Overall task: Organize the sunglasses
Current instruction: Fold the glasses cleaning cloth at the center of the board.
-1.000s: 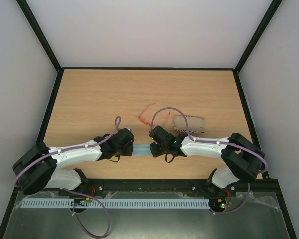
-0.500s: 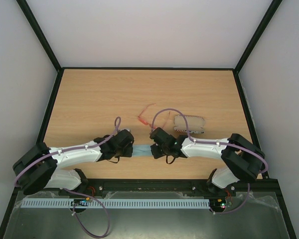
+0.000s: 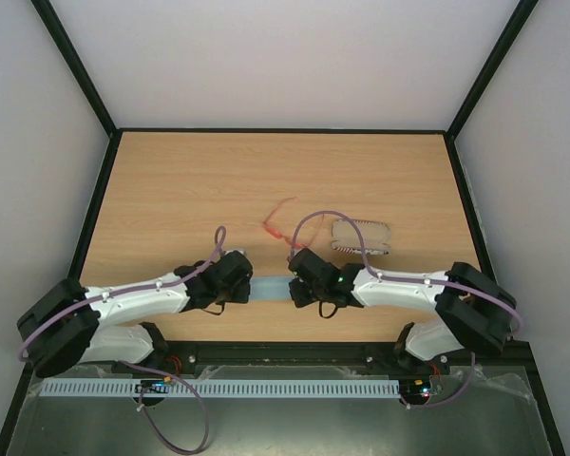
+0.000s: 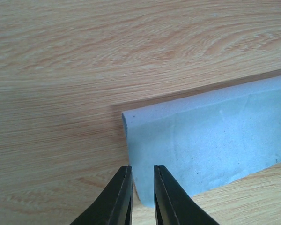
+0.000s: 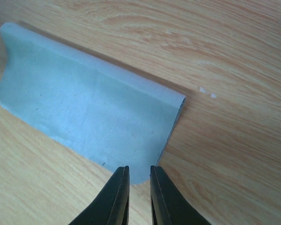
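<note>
While the sunglasses point(image 3: 278, 218) lie mid-counter point(image 3: 190, 180), just left of the case point(image 3: 361, 236), with bare wood toward the far edge, left gripper point(image 4: 142, 169) and right gripper point(image 5: 139, 168) pinch opposite ends of the blue cloth point(image 4: 210, 140) by the near edge.

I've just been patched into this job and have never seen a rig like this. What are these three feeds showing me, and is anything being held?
The wide feed looks down from above and behind two white robot arms bolted at the near edge of a wooden table. The other two feeds come from a camera on each wrist, looking along that arm's own black fingers. On the table lie the red-orange sunglasses, a striped oval case to their right, and a blue cloth nearer the arms. The left gripper and right gripper each appear to pinch one end of the cloth, jaws nearly closed. Nothing holds the sunglasses.
</note>
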Robot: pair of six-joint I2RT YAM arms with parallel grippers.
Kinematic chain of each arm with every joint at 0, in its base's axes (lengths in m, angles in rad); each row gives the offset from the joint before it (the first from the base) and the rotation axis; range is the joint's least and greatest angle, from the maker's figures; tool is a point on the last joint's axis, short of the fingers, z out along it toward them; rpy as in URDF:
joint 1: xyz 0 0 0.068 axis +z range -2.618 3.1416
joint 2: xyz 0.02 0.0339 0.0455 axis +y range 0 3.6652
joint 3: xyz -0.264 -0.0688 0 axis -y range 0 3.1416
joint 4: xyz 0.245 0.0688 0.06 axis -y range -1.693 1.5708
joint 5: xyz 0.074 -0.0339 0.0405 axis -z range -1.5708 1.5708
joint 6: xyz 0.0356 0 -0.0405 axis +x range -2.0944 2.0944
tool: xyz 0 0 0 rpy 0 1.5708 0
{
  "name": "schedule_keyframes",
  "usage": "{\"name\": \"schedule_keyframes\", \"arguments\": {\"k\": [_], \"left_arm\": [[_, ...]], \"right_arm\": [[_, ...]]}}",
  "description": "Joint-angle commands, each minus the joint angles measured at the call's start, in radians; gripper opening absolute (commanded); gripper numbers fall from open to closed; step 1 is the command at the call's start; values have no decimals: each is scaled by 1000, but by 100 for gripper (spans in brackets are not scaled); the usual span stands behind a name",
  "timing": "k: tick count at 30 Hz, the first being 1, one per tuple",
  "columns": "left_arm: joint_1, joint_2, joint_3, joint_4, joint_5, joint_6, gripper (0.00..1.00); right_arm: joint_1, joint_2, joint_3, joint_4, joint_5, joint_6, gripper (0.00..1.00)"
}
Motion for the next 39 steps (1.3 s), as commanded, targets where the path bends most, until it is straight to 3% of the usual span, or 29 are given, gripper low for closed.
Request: {"name": "schedule_keyframes", "arguments": {"k": [1, 2, 5, 7, 13, 16, 20, 25, 27, 31, 33, 39], "left_arm": [[-8, -54, -12, -87, -36, -37, 16], [-8, -73, -6, -120, -47, -52, 19], [-9, -135, 23, -204, -66, -91, 43], [-8, -160, 37, -214, -50, -94, 51], [-2, -130, 72, -139, 22, -84, 53], [12, -75, 69, -40, 92, -78, 43], [46, -37, 37, 132, 165, -101, 5], [100, -79, -23, 272, 227, -120, 3], [123, -139, -52, 278, 233, -121, 17], [157, -341, -86, 115, 128, -137, 69], [164, -454, -94, 50, 102, -136, 78], [174, -547, -121, -46, 98, -147, 79]], "right_arm": [[25, -61, -25, -58, 18, 41, 18], [25, -72, -27, -68, 17, 49, 21], [25, -97, -22, -98, 32, 74, 26], [26, -98, -10, -117, 37, 98, 27], [24, -51, 72, -124, 52, 137, 30], [2, 24, 130, -94, 12, 158, 30], [-42, 96, 160, 16, -127, 196, 23], [-66, 146, 169, 157, -263, 238, 18], [-74, 165, 162, 208, -315, 257, 20], [-99, 206, 129, 346, -416, 296, 32], [-104, 234, 134, 367, -436, 306, 32], [-109, 313, 152, 397, -455, 310, 30]]}}
